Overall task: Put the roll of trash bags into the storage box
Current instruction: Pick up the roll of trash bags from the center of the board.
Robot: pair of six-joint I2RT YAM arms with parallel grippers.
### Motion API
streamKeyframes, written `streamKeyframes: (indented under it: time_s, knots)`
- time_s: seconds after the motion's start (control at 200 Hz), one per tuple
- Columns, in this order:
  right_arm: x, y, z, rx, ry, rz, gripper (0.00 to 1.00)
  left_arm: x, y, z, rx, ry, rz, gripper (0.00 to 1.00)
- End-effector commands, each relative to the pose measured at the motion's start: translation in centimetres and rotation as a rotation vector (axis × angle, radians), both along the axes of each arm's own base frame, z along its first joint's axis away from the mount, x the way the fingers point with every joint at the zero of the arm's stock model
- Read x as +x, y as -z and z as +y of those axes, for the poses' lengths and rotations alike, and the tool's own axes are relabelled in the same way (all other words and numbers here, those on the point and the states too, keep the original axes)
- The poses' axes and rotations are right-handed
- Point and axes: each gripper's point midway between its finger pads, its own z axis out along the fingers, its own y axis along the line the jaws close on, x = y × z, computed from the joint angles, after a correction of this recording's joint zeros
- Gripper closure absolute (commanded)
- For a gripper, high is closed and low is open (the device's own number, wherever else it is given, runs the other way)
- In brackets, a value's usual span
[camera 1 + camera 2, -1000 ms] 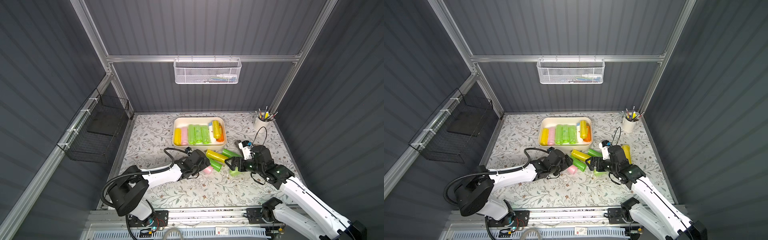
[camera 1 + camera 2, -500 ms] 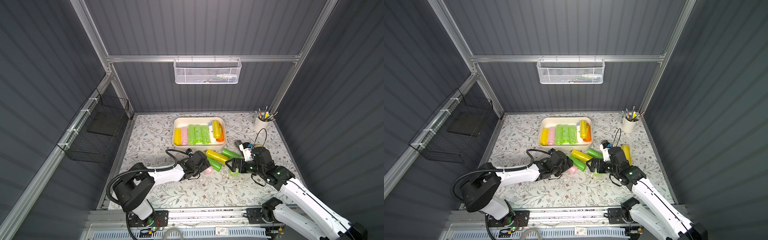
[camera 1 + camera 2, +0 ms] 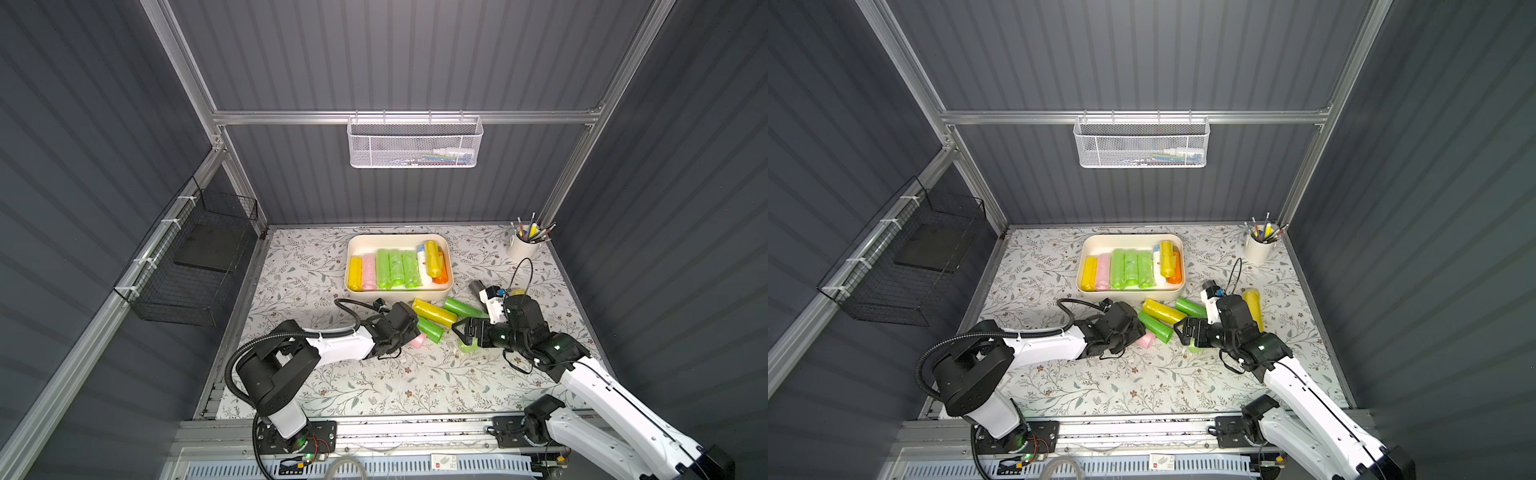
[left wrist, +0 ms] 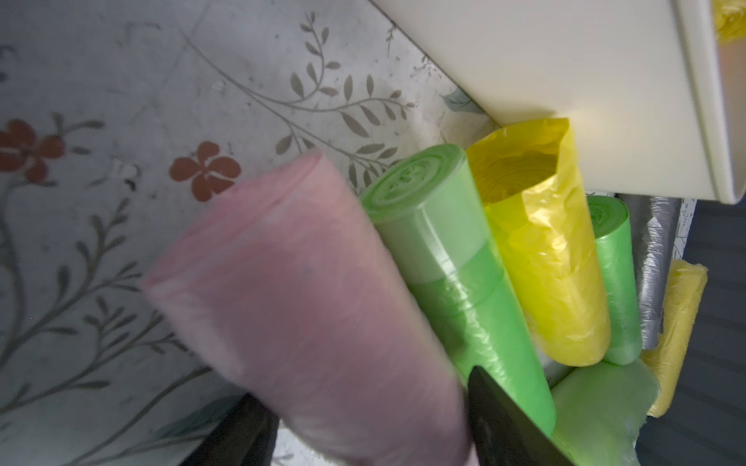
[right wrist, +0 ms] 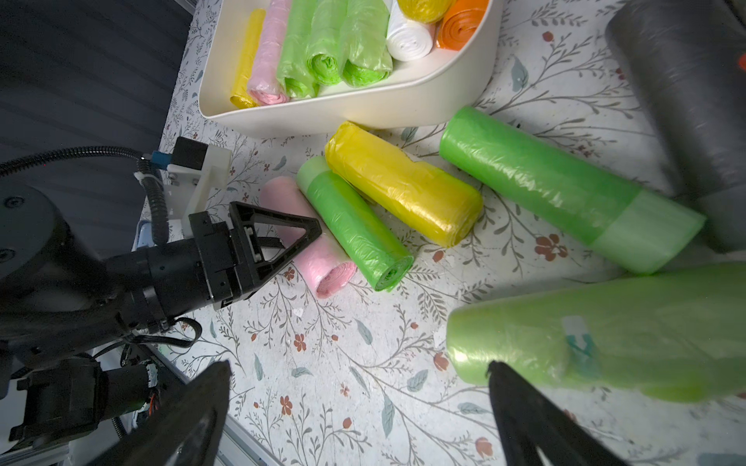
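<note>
A pink roll of trash bags (image 3: 417, 341) (image 4: 306, 290) lies on the floral table in front of the storage box (image 3: 397, 237) (image 3: 1129, 237). My left gripper (image 3: 409, 337) (image 4: 367, 383) straddles it, jaws partly open, one finger on each side. The roll looks blurred in the left wrist view. The cream box holds several rolls in yellow, pink, green, white and orange. My right gripper (image 3: 462, 332) (image 5: 359, 364) is wide open and low over the table. A light green roll (image 3: 467, 345) (image 5: 605, 343) lies against one finger (image 5: 524, 407), outside the gap.
Loose rolls lie between the grippers and the box: green (image 3: 430, 329), yellow (image 3: 434, 311), green (image 3: 463, 307), dark grey (image 5: 686, 101), yellow (image 3: 1252, 303). A pen cup (image 3: 523, 249) stands back right. A white mesh basket (image 3: 415, 143) and a black wire basket (image 3: 191, 266) hang on the walls.
My left gripper has pushed further onto the pink roll and its jaws have narrowed around it. The right gripper has barely moved and stays wide open.
</note>
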Motion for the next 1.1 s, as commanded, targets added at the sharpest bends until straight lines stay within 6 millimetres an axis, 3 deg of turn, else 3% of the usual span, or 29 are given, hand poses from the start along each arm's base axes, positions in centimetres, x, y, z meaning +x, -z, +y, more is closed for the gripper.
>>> streamKeyframes:
  time_s: [0.0,0.115,0.275,0.635,1.096]
  knots:
    - [-0.2,0.7,-0.5,-0.03,0.004,-0.001,0.01,0.1,0.6,0.2,0.055,0.002,0.002,0.29]
    - [-0.2,0.8,-0.6,-0.039,0.004,0.001,0.01,0.3,0.7,-0.3,0.063,0.023,-0.003,0.36]
    - [-0.2,0.8,-0.6,-0.044,0.002,-0.003,0.01,0.5,0.5,-0.2,0.199,0.08,-0.024,0.35]
    - [-0.2,1.0,-1.0,-0.058,0.012,-0.005,0.01,-0.4,2.6,-0.8,0.173,0.091,0.031,0.4]
    - [-0.3,1.1,-1.0,-0.059,0.012,0.008,0.01,-2.3,3.3,2.0,0.239,0.111,0.068,0.43]
